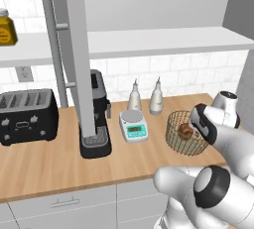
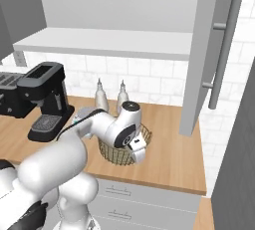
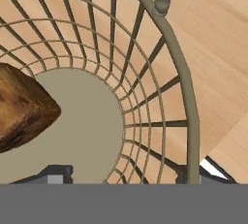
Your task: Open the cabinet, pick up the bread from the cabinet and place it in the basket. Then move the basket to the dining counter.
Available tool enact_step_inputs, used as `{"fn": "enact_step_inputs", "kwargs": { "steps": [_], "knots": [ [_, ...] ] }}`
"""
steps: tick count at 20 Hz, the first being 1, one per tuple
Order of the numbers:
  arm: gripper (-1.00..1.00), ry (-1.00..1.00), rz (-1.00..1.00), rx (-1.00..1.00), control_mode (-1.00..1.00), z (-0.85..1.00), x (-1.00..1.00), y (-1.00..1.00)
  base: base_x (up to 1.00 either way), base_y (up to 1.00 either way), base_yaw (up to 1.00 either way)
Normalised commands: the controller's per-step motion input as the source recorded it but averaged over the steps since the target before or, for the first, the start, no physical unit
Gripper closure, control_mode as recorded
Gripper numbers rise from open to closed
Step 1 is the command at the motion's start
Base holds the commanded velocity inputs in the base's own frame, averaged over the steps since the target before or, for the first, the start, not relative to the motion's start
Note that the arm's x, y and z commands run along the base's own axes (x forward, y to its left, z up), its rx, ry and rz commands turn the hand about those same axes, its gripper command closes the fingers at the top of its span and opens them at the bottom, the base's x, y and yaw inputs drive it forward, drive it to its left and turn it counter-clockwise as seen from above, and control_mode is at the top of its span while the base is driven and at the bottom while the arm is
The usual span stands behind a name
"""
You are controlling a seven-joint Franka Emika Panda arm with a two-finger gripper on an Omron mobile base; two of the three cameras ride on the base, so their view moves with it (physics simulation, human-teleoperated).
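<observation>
The tan wire basket (image 1: 174,141) stands on the wood worktop, right of the scale. The dark brown bread (image 1: 186,132) lies inside it, on the pale base at the left of the hand view (image 3: 22,106). My gripper (image 3: 126,175) reaches down at the basket's near-right rim (image 3: 188,102), open, one fingertip (image 3: 58,172) inside the basket and the other outside the wire wall. It holds nothing and stays clear of the bread. In the right base view the hand (image 2: 135,149) covers the basket's (image 2: 112,155) top and right side. The cabinet door (image 1: 74,49) stands open over a pale shelf (image 1: 158,42). The dining counter is out of view.
A black toaster (image 1: 27,116), a coffee machine (image 1: 96,119), a small scale (image 1: 133,126) and two bottles (image 1: 135,96) line the worktop. An amber jar (image 1: 6,28) sits on the shelf. The other open door (image 2: 209,50) hangs right of the basket.
</observation>
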Motion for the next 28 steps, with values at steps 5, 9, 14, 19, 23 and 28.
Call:
{"fn": "enact_step_inputs", "kwargs": {
  "steps": [5,9,14,19,23,28],
  "knots": [
    [1.0,0.0,0.0,0.0,-1.0,-0.51,0.07,0.2,0.0,0.0,0.0],
    [1.0,0.01,0.0,0.0,-1.0,-0.13,0.13,0.3,0.0,0.0,0.0],
    [1.0,0.07,0.0,0.0,-1.0,-0.12,0.0,0.42,0.0,0.0,0.0],
    [1.0,0.09,0.0,0.0,-1.0,-0.13,0.01,0.53,0.0,0.0,0.0],
    [1.0,0.04,0.0,0.0,-1.0,0.12,0.11,0.25,0.0,0.0,0.0],
    [1.0,0.0,0.0,0.0,-1.0,0.41,-0.2,0.06,0.0,0.0,0.0]
  ]
}}
